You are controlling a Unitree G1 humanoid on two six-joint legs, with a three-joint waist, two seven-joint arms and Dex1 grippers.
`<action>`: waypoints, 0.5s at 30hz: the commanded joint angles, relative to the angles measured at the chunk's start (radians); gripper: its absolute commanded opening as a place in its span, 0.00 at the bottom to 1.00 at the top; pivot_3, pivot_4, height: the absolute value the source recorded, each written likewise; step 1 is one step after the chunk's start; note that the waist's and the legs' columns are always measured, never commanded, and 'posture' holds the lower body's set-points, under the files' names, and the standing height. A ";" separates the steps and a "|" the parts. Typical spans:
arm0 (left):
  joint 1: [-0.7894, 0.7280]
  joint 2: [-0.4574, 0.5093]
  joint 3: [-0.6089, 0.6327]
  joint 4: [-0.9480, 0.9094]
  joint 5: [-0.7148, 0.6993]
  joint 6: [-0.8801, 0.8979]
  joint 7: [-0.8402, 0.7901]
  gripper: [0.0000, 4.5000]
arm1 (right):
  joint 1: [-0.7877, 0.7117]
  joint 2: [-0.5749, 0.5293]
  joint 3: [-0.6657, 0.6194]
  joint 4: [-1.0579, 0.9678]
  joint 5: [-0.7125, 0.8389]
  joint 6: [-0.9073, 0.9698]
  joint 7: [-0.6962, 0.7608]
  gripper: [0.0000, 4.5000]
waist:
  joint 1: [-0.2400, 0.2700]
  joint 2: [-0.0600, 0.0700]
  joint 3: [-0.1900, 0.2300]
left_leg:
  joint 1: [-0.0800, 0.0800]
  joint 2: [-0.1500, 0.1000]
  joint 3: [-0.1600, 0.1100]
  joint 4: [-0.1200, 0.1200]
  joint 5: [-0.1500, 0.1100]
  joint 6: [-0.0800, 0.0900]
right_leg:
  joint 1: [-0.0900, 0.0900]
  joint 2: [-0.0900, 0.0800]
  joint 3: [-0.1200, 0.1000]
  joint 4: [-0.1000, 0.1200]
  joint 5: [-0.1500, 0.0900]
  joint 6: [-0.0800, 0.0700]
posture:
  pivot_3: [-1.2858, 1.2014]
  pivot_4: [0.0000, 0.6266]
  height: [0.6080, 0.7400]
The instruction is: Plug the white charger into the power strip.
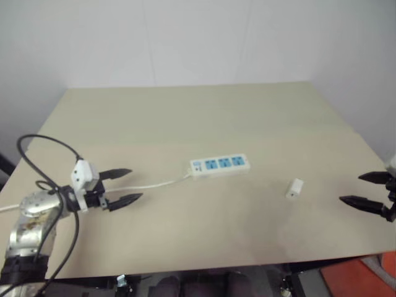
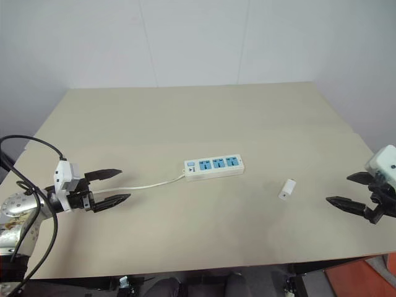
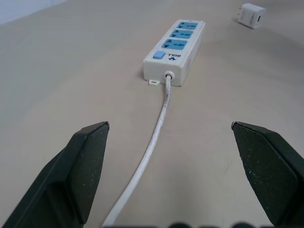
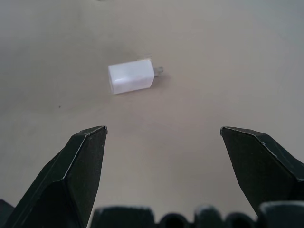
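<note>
We are holding both the left gripper [image 1: 127,185] and right gripper [image 2: 352,190] spread wide and empty, eyeing the white charger [image 2: 286,189] lying right of the power strip [image 2: 214,167]: light, rigid, slick-looking, best pinched across its flat sides.

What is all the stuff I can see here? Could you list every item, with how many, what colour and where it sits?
Table: one, light beige wood, carries everything listed here.
Power strip: one, white with three blue socket panels and a blue switch, lying flat near the table's middle.
Cord: one, thin and white, running from the strip's switch end across the table toward the robot's left.
White charger: one, small white block, lying on its side to the right of the strip, apart from it, not plugged in.
Wall: white, behind the table.
Left hand: one, two black fingers, open, holding nothing, near the cord.
Right hand: one, two black fingers, open, holding nothing, facing the charger.
</note>
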 commanded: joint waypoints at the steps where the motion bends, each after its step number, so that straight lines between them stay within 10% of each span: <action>1: -0.066 -0.024 -0.023 0.058 0.030 -0.069 -0.001 1.00 | 0.008 0.009 -0.050 -0.043 -0.002 -0.012 -0.022 1.00 | 0.002 0.000 0.000 | 0.000 0.000 0.000 0.000 0.000 0.000 | 0.000 0.000 0.000 0.000 0.000 0.000 | 0.52 0.24 1.00; 15: -0.668 -0.329 -0.147 1.024 0.219 -0.485 -0.165 1.00 | -0.053 0.144 0.078 -0.253 0.062 0.061 -0.209 1.00 | 0.006 -0.003 0.000 | -0.005 -0.006 -0.001 0.002 0.000 0.000 | -0.001 -0.001 -0.002 -0.005 0.002 0.001 | 0.52 0.24 1.00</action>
